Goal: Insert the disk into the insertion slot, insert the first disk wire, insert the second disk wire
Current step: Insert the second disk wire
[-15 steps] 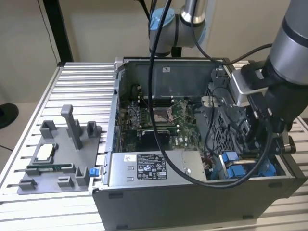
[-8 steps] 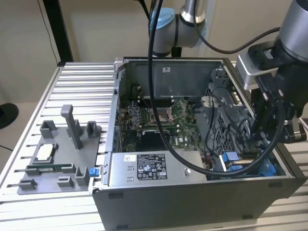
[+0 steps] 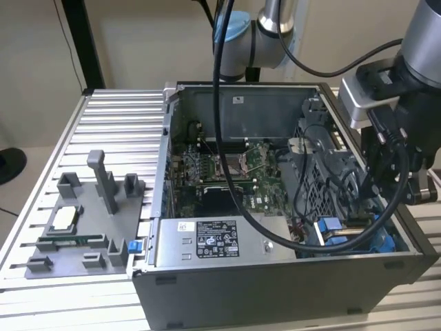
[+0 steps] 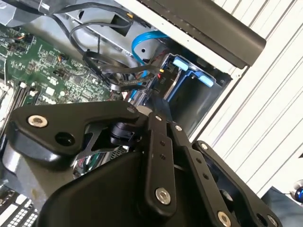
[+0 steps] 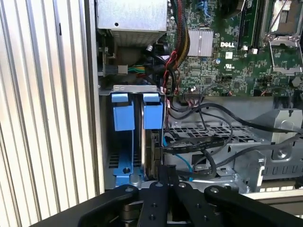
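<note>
I'm hovering the gripper over the insertion slot at the case's 4 o'clock corner, closed and empty; I'm keeping it square to the blue rails.

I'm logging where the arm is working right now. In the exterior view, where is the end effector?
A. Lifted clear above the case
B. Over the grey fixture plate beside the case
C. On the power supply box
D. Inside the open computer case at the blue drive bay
D: the end effector reaches down into the open computer case at the insertion slot with its blue rails.
</note>
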`<state>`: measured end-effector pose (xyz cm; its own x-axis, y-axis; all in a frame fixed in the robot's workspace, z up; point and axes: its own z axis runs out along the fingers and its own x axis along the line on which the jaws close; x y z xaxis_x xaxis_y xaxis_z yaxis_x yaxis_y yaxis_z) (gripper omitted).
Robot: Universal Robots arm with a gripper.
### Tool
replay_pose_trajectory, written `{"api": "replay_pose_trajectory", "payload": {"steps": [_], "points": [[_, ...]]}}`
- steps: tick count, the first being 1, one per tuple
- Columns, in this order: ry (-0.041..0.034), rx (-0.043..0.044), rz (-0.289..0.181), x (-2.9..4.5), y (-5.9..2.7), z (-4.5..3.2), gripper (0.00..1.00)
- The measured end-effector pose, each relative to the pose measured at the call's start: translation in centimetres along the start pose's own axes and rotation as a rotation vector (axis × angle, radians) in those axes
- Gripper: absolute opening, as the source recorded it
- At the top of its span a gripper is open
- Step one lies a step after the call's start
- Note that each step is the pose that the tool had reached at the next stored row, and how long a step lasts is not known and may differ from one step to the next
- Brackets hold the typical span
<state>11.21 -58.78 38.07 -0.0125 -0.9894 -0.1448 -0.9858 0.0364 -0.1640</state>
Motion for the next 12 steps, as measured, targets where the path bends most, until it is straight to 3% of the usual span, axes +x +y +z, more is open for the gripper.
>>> {"api": "replay_pose_trajectory", "payload": {"steps": [3, 4, 12], "points": [[0.0148, -0.0532, 0.005, -0.02, -0.60, 0.10, 0.00], [0.0179, -0.0664, 0.007, -0.01, -0.79, 0.13, 0.00], [0.0184, -0.0773, 0.008, -0.02, -0.82, 0.14, 0.00]]}}
